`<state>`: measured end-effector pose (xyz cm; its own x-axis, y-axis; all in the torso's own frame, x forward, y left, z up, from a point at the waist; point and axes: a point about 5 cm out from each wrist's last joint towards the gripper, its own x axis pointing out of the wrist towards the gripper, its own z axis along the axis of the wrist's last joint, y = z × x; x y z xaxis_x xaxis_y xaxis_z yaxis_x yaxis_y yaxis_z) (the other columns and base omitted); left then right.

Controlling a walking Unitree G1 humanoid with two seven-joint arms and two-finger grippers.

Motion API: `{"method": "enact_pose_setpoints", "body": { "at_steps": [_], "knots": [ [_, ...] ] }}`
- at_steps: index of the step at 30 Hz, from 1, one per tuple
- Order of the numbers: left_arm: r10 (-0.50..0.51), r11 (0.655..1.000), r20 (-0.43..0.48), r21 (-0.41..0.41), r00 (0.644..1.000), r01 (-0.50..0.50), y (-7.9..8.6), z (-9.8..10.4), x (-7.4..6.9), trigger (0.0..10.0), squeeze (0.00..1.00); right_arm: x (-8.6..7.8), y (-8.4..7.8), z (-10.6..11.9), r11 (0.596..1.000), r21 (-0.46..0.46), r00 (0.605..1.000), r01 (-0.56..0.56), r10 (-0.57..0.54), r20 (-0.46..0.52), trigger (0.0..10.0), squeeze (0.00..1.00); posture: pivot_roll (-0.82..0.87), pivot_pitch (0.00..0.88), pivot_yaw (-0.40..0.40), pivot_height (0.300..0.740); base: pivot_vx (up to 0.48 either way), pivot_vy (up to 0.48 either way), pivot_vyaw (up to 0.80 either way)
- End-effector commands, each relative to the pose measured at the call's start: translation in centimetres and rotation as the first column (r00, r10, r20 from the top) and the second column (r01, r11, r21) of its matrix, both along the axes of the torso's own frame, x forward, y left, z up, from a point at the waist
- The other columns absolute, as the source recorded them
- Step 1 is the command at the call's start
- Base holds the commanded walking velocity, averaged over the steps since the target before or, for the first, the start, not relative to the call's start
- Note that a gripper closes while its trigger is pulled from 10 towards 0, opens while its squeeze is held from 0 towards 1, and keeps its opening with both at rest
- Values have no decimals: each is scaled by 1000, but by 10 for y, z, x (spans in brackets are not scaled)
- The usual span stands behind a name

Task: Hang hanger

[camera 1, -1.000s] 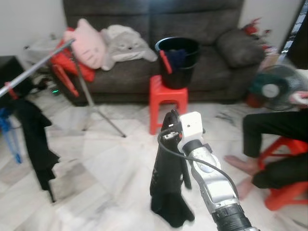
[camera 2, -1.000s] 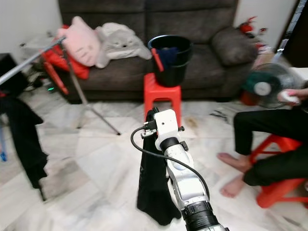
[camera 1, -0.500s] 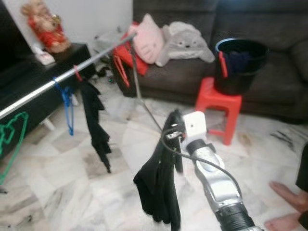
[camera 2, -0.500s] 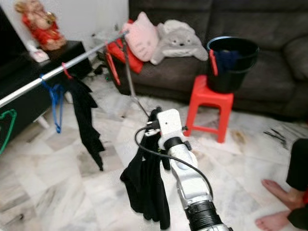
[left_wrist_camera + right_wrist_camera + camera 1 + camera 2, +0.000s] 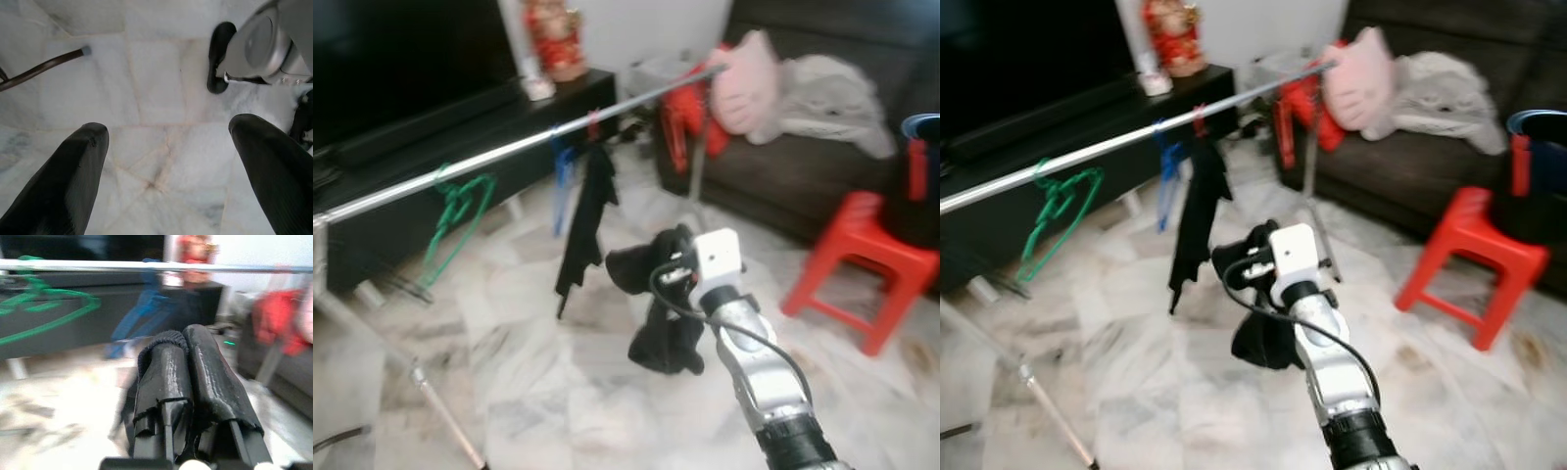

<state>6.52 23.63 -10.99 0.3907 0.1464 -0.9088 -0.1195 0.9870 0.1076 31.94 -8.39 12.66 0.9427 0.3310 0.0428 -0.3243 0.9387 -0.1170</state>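
Carrying black garment (image 5: 661, 313) clamped in right gripper (image 5: 188, 357), below rail (image 5: 509, 152); hanger itself hidden. Left gripper (image 5: 166, 161) spread, idle over floor. Judgement: raise above rail, lower hook into gap beside green hanger (image 5: 455, 211).

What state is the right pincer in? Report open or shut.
Shut. The right pincer has its two fingers pressed side by side on black cloth, which dangles beneath it near the rail.

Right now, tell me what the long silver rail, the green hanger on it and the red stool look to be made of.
The long silver rail looks like polished metal tube: bright, even sheen. The green hanger seems thin plastic or coated wire; blur leaves it open. The red stool looks like moulded plastic, uniform glossy colour.
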Motion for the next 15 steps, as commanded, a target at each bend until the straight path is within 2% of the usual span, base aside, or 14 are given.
{"method": "enact_pose_setpoints", "body": {
  "at_steps": [1,4,11,15],
  "knots": [
    [-21,1000,1,5,1000,21,0,0,2,10000,0,2,-3,9,1000,1,999,-3,3,42,10000,0,-107,0,42,732,0,0,800],
    [-21,1000,1,3,1000,21,-1,0,1,10000,0,2,-2,9,1000,0,999,-8,8,37,10000,0,-108,0,39,732,0,0,583],
    [-41,999,-1,6,999,41,-2,0,1,10000,0,1,-1,8,1000,7,999,-14,14,29,10000,0,-107,0,37,732,0,0,0],
    [-41,999,-3,5,999,41,-3,0,0,10000,0,1,-1,8,1000,4,999,-16,16,31,10000,0,-108,0,37,732,0,-270,0]
  ]
}}
